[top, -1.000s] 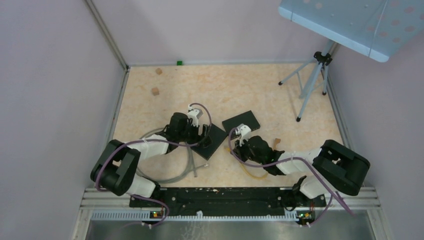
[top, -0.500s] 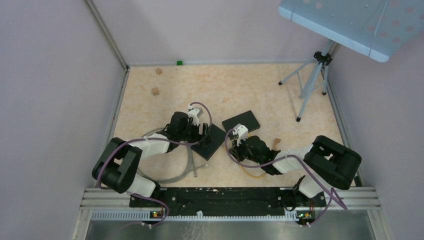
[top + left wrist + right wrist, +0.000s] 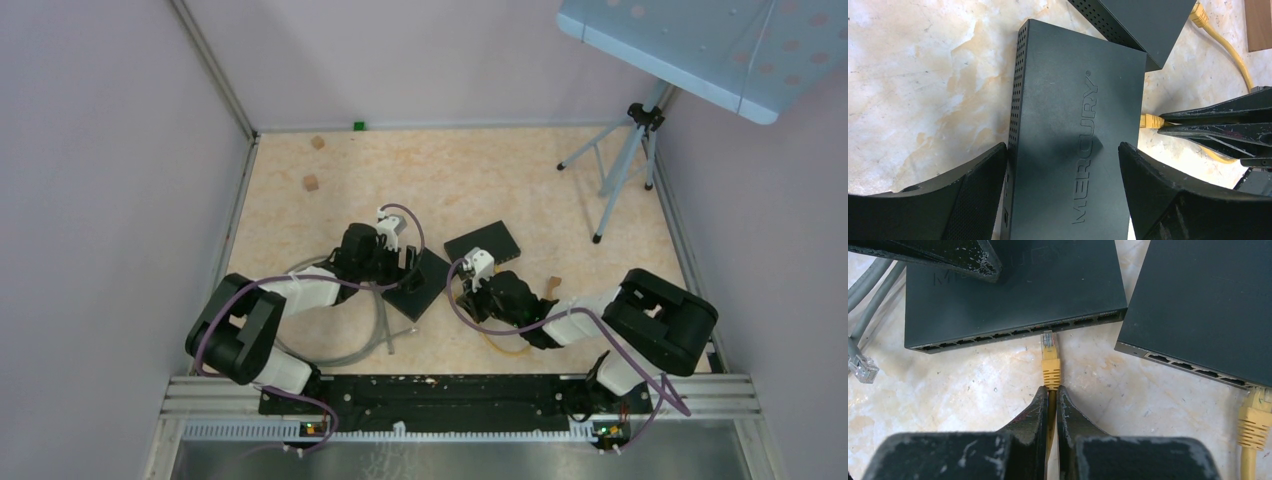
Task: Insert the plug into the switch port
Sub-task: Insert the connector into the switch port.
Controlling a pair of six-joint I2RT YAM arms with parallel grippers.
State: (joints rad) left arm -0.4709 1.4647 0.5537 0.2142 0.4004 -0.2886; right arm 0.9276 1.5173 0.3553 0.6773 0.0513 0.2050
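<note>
Black right fingers (image 3: 1040, 410) are pinched tight together on a yellow cable (image 3: 1051, 405), gripping just behind the yellow plug (image 3: 1051, 367). The plug points straight out from the fingertips. Its clear tip sits at the mouth of a port (image 3: 1058, 326), right of the middle of the row on the front face of the black switch (image 3: 1013, 290) (not seated: the whole yellow boot is outside).

Wide-spread left fingers (image 3: 973, 195) are held above that same switch. Neither is gripping the casing, so the switch is not clasped across its width. It lies flat on the marbled beige desk (image 3: 973, 385), embossed lettering up.

A second switch (image 3: 1208, 305), also black, lies just beside it at an angle, corners close. Another yellow connector (image 3: 1250, 420) meets its front row at the far right of the right wrist view.

Grey cables (image 3: 868, 295) lie left of the first switch, one ending in a loose clear connector (image 3: 863, 367) on the desk.
</note>
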